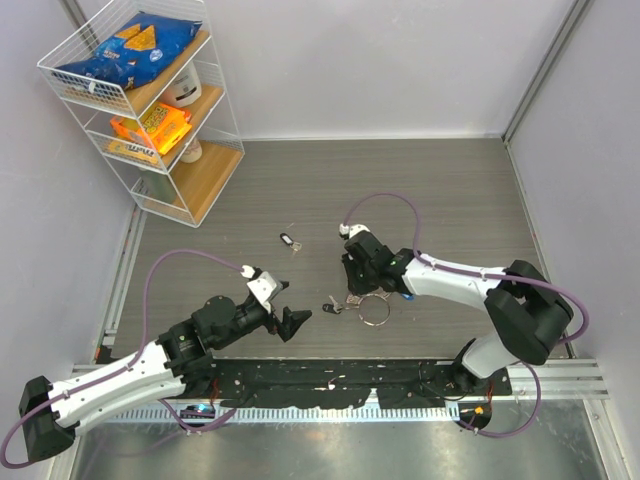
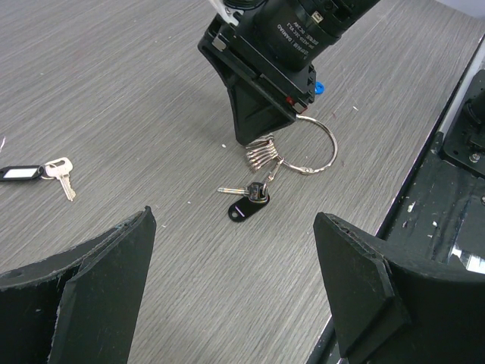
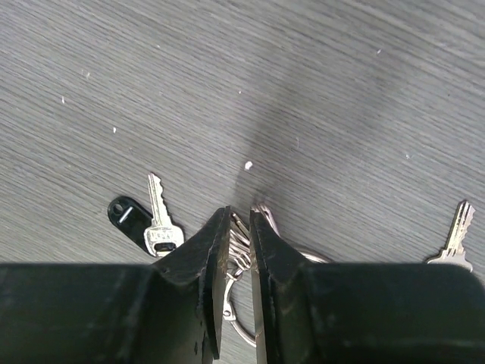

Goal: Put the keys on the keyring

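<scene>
My right gripper (image 3: pixel 240 221) is shut on a bunch of small silvery rings (image 3: pixel 239 244) hanging on the keyring (image 3: pixel 233 324), with its tips down on the table. The left wrist view shows the thin round keyring (image 2: pixel 317 149) lying flat beside that bunch (image 2: pixel 261 156). A key (image 2: pixel 236 189) with a black tag (image 2: pixel 244 208) lies just in front of it. Another key (image 2: pixel 62 173) with a dark tag (image 2: pixel 18 174) lies further left. My left gripper (image 2: pixel 233 250) is open and empty, a short way from the tagged key.
A white wire shelf rack (image 1: pixel 150 105) with snack bags stands at the back left. The black rail of the arm bases (image 1: pixel 330 385) runs along the near edge. The right arm's cable (image 1: pixel 385 200) loops above the table.
</scene>
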`<action>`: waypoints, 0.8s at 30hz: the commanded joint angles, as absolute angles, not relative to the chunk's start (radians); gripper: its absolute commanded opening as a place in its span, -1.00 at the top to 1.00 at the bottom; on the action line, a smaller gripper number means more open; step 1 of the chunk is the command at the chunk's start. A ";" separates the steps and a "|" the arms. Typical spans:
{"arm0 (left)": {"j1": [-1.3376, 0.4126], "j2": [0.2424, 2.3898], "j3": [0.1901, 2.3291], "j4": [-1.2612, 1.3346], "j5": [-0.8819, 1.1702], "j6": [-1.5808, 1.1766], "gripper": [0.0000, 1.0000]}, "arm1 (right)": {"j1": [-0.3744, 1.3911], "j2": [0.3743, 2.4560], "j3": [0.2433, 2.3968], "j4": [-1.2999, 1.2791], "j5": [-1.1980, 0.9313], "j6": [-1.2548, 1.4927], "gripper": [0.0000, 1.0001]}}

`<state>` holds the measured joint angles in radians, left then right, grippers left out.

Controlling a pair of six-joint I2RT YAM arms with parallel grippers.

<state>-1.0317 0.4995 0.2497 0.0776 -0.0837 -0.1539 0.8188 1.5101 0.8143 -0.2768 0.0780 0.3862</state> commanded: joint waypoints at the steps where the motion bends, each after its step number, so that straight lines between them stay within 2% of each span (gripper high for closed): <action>1: -1.026 0.499 0.259 0.118 -0.078 -0.161 -0.83 | 0.824 1.512 0.861 -0.244 0.101 0.370 0.53; 24: -1.026 0.509 0.261 0.121 -0.078 -0.161 -0.83 | 0.822 1.568 0.842 -0.241 0.135 0.373 0.56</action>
